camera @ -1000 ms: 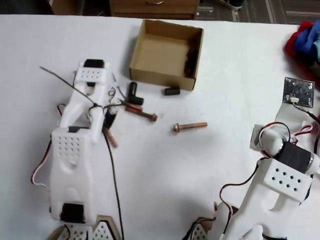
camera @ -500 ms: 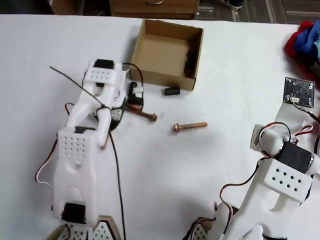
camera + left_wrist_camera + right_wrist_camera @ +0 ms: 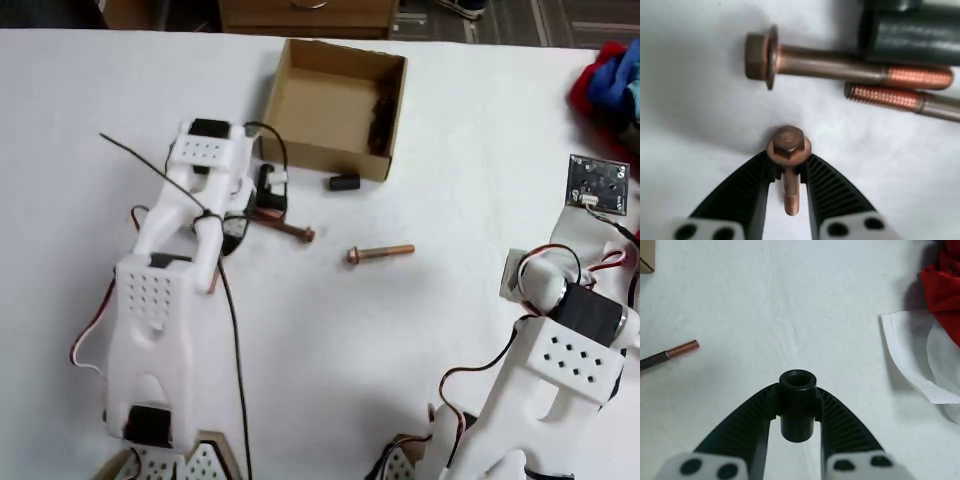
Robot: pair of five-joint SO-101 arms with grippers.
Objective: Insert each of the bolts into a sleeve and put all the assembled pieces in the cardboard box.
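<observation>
The left gripper clamps a bolt just below its head, shank free; the right gripper pinches a sleeve, bore exposed, both seemingly posed for mating. Spare bolts lie near the box.

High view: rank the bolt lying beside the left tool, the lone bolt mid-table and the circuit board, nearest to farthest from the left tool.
1. Bolt, right beside the left tool.
2. Lone bolt, mid-table.
3. Circuit board, far right side of the table.
</observation>
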